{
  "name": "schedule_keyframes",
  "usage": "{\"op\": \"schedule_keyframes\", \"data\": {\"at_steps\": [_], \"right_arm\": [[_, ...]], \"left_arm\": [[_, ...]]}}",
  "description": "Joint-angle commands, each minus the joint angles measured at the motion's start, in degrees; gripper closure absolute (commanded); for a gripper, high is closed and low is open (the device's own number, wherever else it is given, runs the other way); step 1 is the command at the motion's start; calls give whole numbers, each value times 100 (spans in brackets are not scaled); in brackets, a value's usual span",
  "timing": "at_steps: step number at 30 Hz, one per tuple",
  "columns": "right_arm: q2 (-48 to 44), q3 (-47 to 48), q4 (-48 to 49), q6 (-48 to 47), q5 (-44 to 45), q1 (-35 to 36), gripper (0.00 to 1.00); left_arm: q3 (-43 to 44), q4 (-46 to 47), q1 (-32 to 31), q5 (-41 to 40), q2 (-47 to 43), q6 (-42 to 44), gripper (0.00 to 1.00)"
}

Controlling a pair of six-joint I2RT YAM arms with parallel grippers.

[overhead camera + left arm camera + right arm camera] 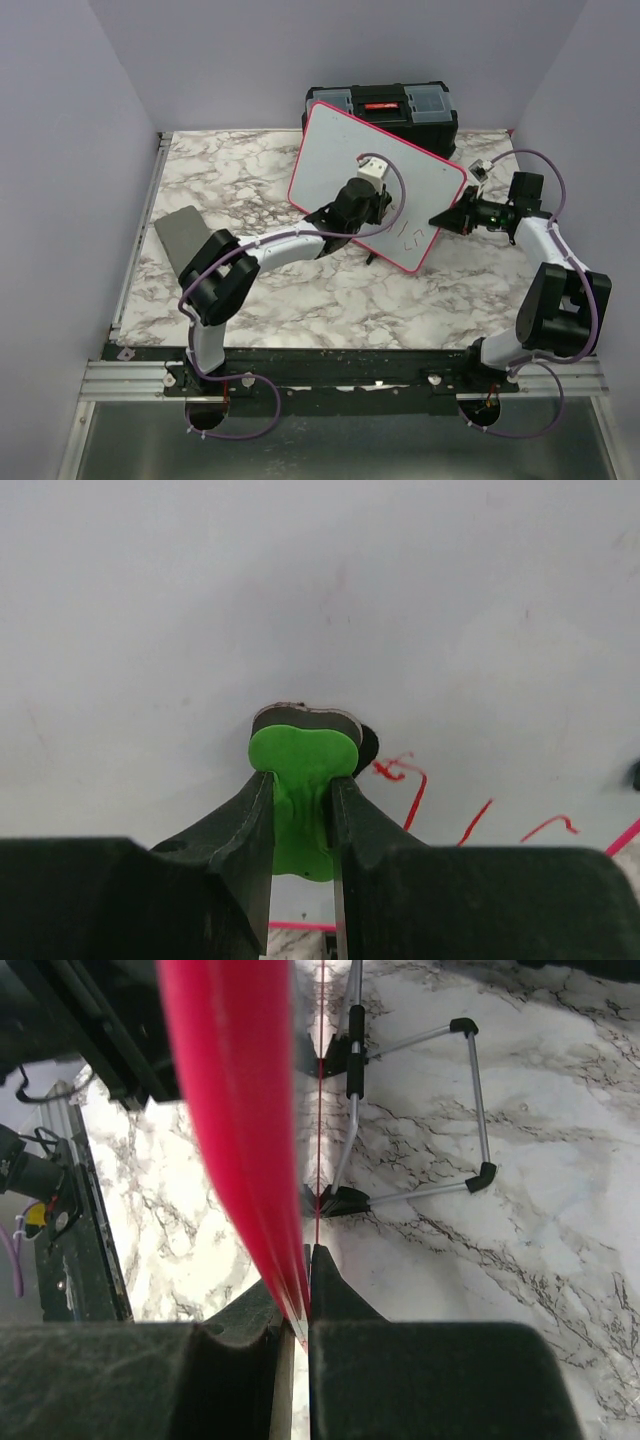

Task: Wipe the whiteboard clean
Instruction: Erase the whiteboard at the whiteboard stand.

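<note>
Top external view: a marble-patterned table [250,290] with two black robot arms bolted at its near edge. The whiteboard [335,160], white with a pink-red rim, stands tilted at the back centre of the table. Its upper corner overlaps a black toolbox [400,105] behind it. A flat grey pad [185,235] lies near the table's left edge, well apart from the board.

The left arm reaches across to the face of the board, where the left gripper [383,212] meets it near the middle. The right arm comes in from the right side, and the right gripper [440,218] sits at the board's right edge, about halfway along it.

Left wrist view: the left gripper [303,780] is clamped on a green eraser [300,755], whose dark front layer presses against the white surface. Red handwriting [400,775] shows just right of it.

Right wrist view: the right gripper [300,1280] has its fingers closed together on the board's pink-red rim [235,1110], seen edge-on. Behind the board, a thin wire stand [420,1110] with small black feet rests on the marble.
</note>
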Motion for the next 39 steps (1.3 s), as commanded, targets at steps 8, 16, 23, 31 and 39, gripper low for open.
{"op": "schedule_keyframes", "data": {"at_steps": [8, 16, 23, 31, 39], "right_arm": [[-64, 146, 49, 12, -439, 33, 99], [-79, 140, 62, 21, -465, 36, 99], [-33, 156, 22, -33, -485, 35, 99], [90, 207, -108, -111, -500, 43, 99], [94, 203, -108, -102, -500, 43, 99]], "left_arm": [[-271, 148, -442, -142, 260, 117, 100], [393, -309, 13, -276, 322, 76, 100], [-205, 83, 57, -102, 334, -375, 100], [-269, 729, -183, 44, 284, -148, 100], [651, 269, -32, -29, 422, 80, 100]]}}
